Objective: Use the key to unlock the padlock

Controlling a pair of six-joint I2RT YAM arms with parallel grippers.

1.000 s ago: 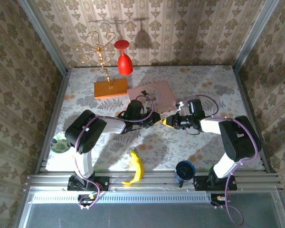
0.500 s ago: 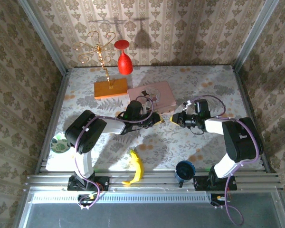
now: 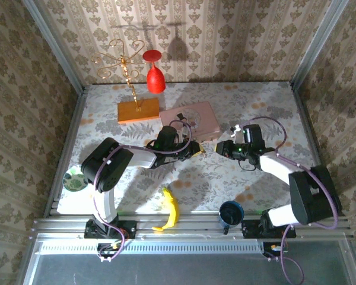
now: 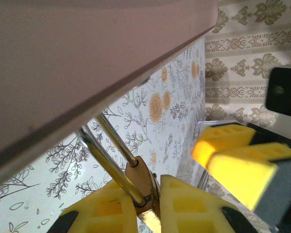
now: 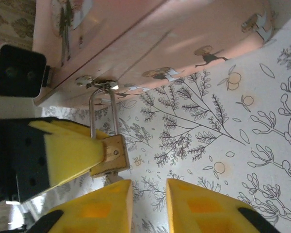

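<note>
Grips padlock (image 5: 111, 155) body in left claw (image 4: 148, 208), shackle through pink box's (image 5: 184, 43) hasp. Shows right claw (image 5: 149, 194) narrowly parted, empty, beside lock base; cannot make out key. Hold lock rigid, feed key straight.

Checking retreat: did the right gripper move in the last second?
Yes. The right gripper backed off slightly rightward, still just below the near-right corner of the pink box.

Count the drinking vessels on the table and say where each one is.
2. A red goblet stands at the far edge beside the jewellery stand; a dark blue mug sits at the near edge, right of the banana. The arms could hide others.
</note>
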